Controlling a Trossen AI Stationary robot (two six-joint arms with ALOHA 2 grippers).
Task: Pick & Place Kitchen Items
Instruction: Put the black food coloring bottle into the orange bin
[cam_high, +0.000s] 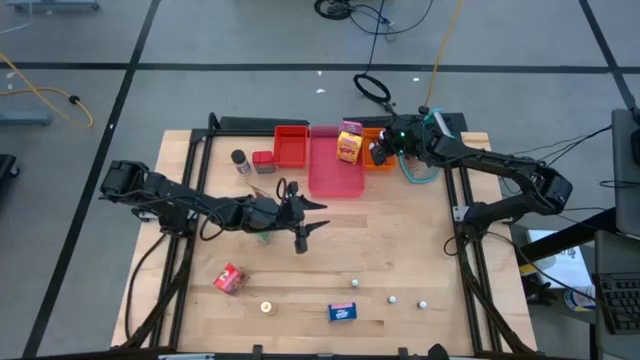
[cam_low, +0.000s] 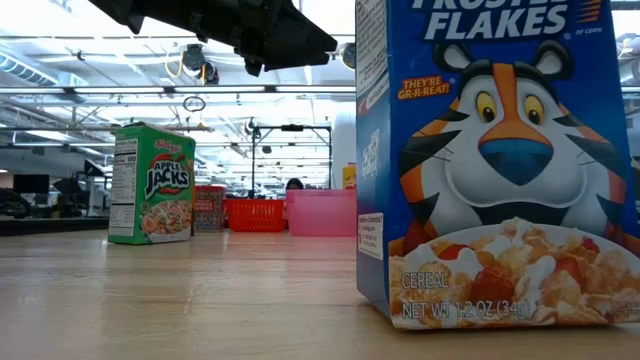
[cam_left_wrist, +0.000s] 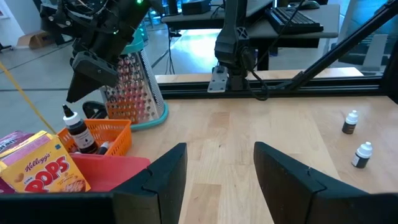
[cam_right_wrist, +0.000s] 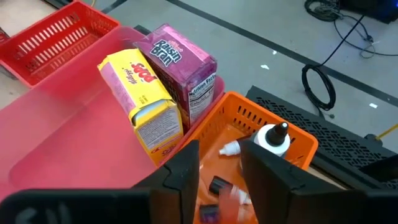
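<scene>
My right gripper (cam_right_wrist: 221, 165) hangs open over the orange tray (cam_high: 378, 158) at the far right. A small white-capped bottle (cam_right_wrist: 272, 138) and other small pieces lie in that tray below its fingers. A yellow box (cam_right_wrist: 146, 106) and a purple box (cam_right_wrist: 183, 62) stand in the pink tray (cam_high: 335, 170). My left gripper (cam_left_wrist: 217, 168) is open above the table's middle with nothing between its fingers. On the near part of the table a blue box (cam_high: 343, 312) and a red box (cam_high: 230, 278) rest. Two little bottles (cam_left_wrist: 350, 122) stand farther right.
A red tray (cam_high: 291, 145) sits left of the pink one, with a dark-capped shaker (cam_high: 240, 160) and a small red box (cam_high: 263, 162) beside it. A green box (cam_low: 152, 185) stands under my left arm. A teal-rimmed grater (cam_left_wrist: 134, 87) stands by the orange tray.
</scene>
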